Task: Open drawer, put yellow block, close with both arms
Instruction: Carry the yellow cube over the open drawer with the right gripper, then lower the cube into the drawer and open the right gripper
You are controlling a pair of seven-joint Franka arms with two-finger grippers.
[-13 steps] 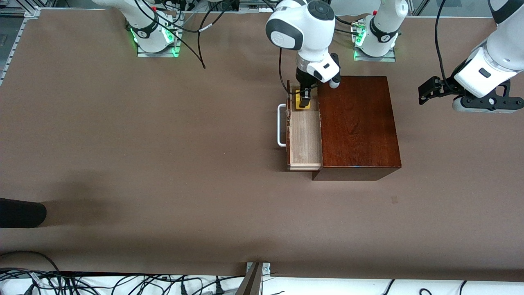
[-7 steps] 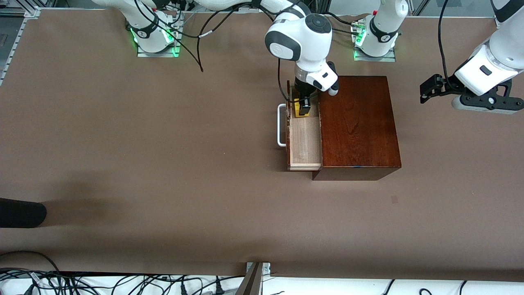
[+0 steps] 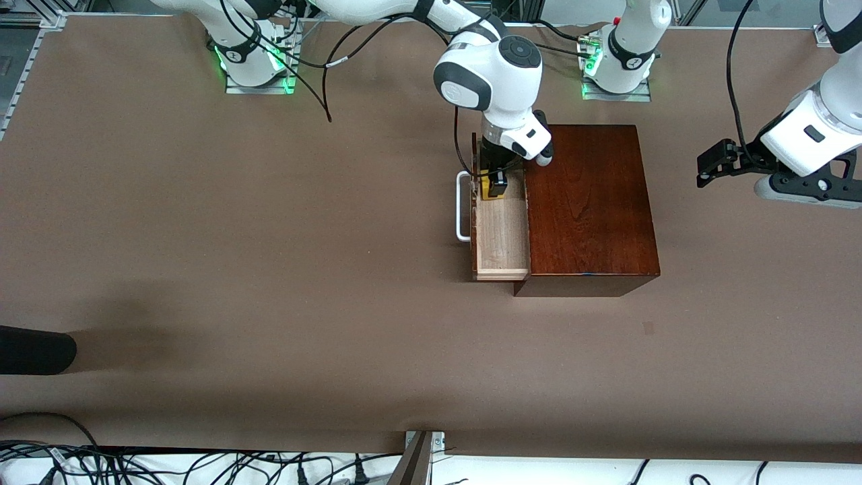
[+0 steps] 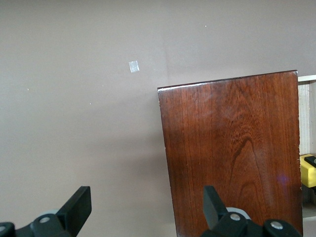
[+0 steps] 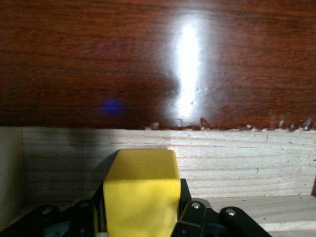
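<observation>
Reaching down from above, the right gripper (image 3: 497, 183) sits inside the drawer (image 3: 502, 232), its fingers clamped on the yellow block (image 3: 493, 191); the arm's white wrist covers most of the gripper in the front view, so only a sliver of yellow shows beside the black fingertips; whether the block rests on the drawer floor cannot be made out. From the right wrist view the block (image 5: 141, 190) fills the space between the fingers (image 5: 195, 217), with the pale inner wall of the drawer (image 5: 247, 163) just past it and the glossy dark wood above; the lower part of the block is cut off by the frame edge.

The drawer stands pulled out from the wooden box (image 3: 587, 202) toward the right arm's end of the table, its white handle (image 3: 461, 205) on the outer face; the block sits at the end of the tray farthest from the front camera, and the rest of the pale floor, nearer the camera, lies bare.

The left gripper (image 3: 715, 162) waits in the air over the table toward the left arm's end, well apart from the box, fingers spread wide; its wrist view shows both fingertips (image 4: 79, 205) parted, the box top (image 4: 232, 148), and a corner of the block (image 4: 309, 170) at the frame edge.
</observation>
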